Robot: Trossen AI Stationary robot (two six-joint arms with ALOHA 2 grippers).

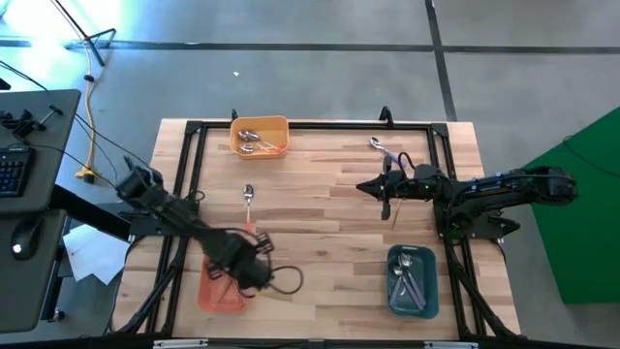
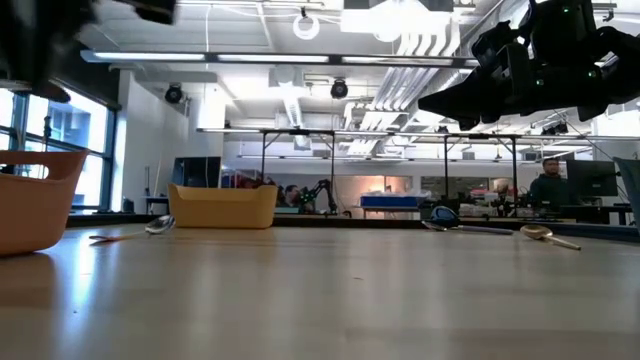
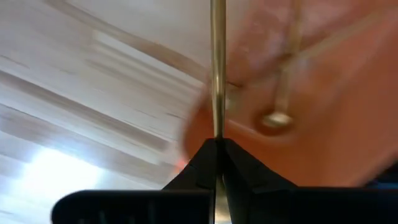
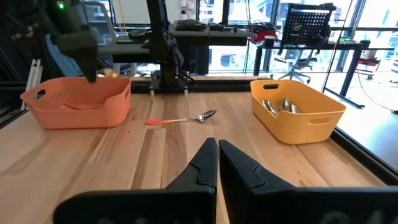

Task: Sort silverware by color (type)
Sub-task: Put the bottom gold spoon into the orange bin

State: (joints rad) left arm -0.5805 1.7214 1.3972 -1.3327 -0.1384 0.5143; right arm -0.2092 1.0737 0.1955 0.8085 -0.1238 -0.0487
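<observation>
My left gripper (image 1: pixel 254 274) (image 3: pixel 217 142) hangs over the salmon-red bin (image 1: pixel 219 291) at the table's near left and is shut on a gold spoon (image 3: pixel 217 62). Another gold spoon (image 3: pixel 278 118) lies inside that bin. My right gripper (image 1: pixel 373 187) (image 4: pixel 217 152) hovers shut and empty above the table's right half, pointing left. A silver spoon with a red-orange handle (image 1: pixel 248 198) (image 4: pixel 183 119) lies flat on the wood. A blue-purple-handled spoon (image 1: pixel 383 147) (image 2: pixel 455 216) lies near the far right. A gold spoon (image 2: pixel 546 234) lies beside it in the low view. My left gripper pinches the gold spoon's slim shaft (image 3: pixel 217 127) between its two fingertips. The shaft runs crosswise to the fingers, out on both sides of them, and its far end leaves the picture. The spoon is lifted clear, above the salmon-red bin's rim.
A yellow bin (image 1: pixel 260 136) (image 4: pixel 297 115) at the far edge holds several spoons. A teal bin (image 1: pixel 412 281) at the near right holds blue-purple-handled spoons. A black frame (image 1: pixel 291 125) rims the table. Bare wood lies in the middle (image 1: pixel 320 233).
</observation>
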